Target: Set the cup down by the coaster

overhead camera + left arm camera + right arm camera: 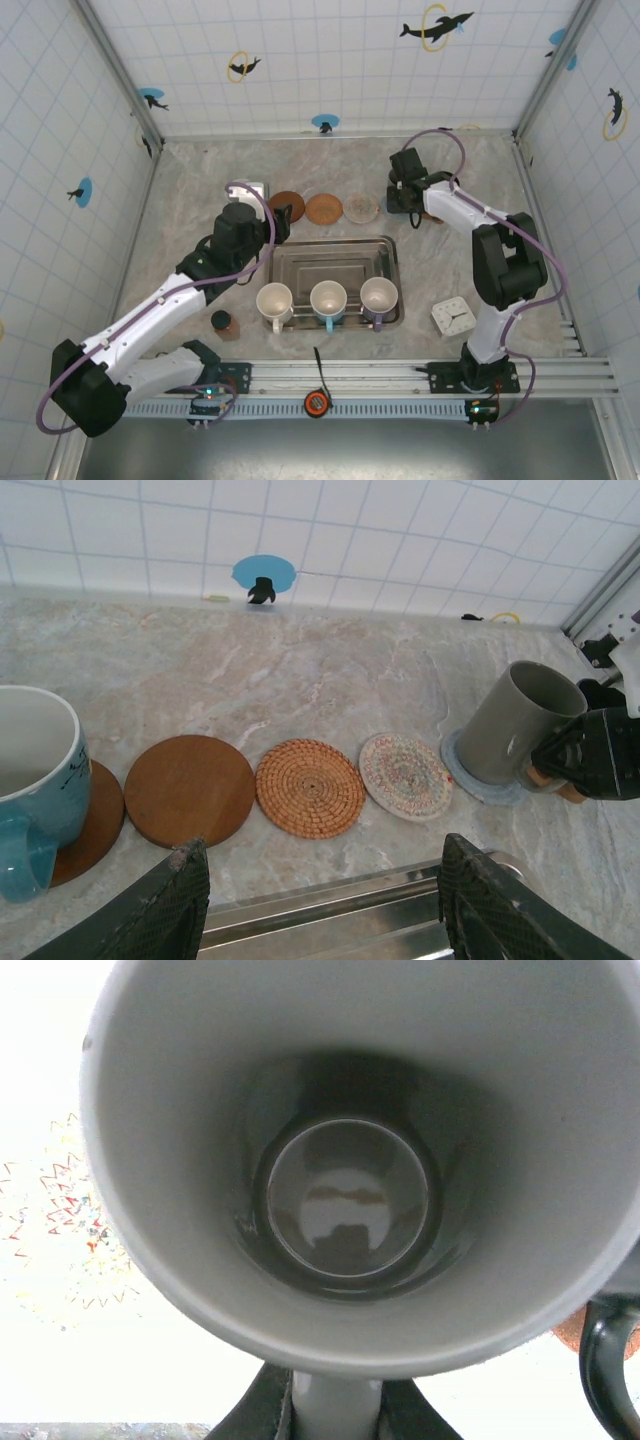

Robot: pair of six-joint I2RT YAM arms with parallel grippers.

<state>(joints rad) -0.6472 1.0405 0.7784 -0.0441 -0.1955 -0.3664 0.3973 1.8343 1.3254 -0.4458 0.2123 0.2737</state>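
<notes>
From above, the right gripper (pixel 407 198) sits near the desk's (pixel 200 190) far edge. The left gripper (pixel 283 215) is further left.

Left wrist: the left gripper (pixel 325 852) is wide, with nothing in it. The grey cup (pixel 515 720) stands on a coaster (pixel 468 773); the right gripper (pixel 560 760) holds its handle.

Right wrist: its fingers (pixel 262 1415) pinch that handle.

Lighting bright and even from overhead; right wrist view overexposed.
I note soft, short shadows on the table (pixel 180 200) and mild glare on the metal tray (pixel 385 250). Around the grey cup (pixel 350 1020) the background burns out to white, and its glossy bottom carries a reflection. Left wrist view is evenly exposed and sharp.
</notes>
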